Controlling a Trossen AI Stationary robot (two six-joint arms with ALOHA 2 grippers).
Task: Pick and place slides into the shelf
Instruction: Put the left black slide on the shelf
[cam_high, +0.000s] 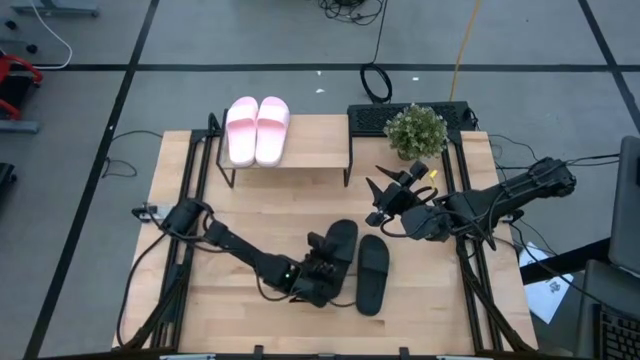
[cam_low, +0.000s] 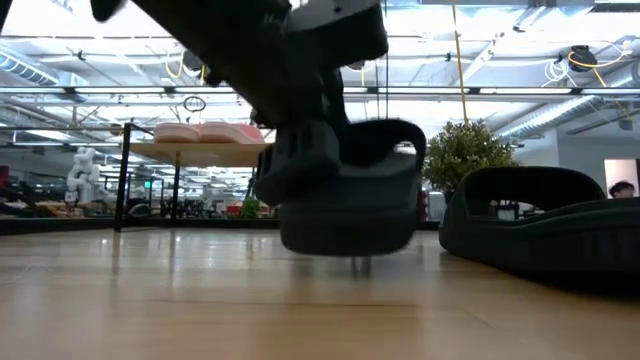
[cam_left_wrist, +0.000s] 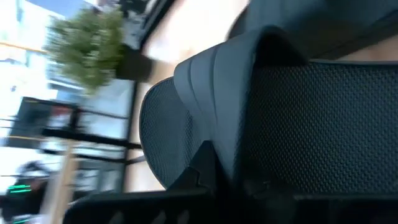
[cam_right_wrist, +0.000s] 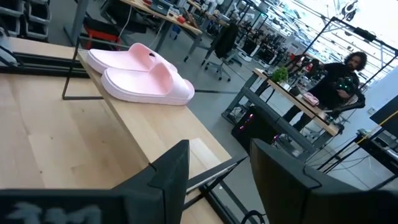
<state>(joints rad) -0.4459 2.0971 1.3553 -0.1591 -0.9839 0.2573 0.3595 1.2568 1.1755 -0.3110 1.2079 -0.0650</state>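
We find the left gripper (cam_high: 322, 268) clamped on one black slide (cam_high: 340, 245), apparently lifted just off the table (cam_high: 250, 220), its mate (cam_high: 373, 273) lying beside. The pink pair (cam_high: 257, 128) sits on the shelf (cam_high: 310, 150). The right gripper (cam_high: 388, 195) hovers spread, empty. We judge the slide light and flexible (best gripped at a side edge).

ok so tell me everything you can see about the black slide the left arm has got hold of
The held black slide is an open-toe sandal with a wide strap and a finely textured footbed, looking like matte rubber or foam. The left gripper is clamped on it. In the low view it hangs just clear of the tabletop. Its mate, the other black slide, lies flat alongside.
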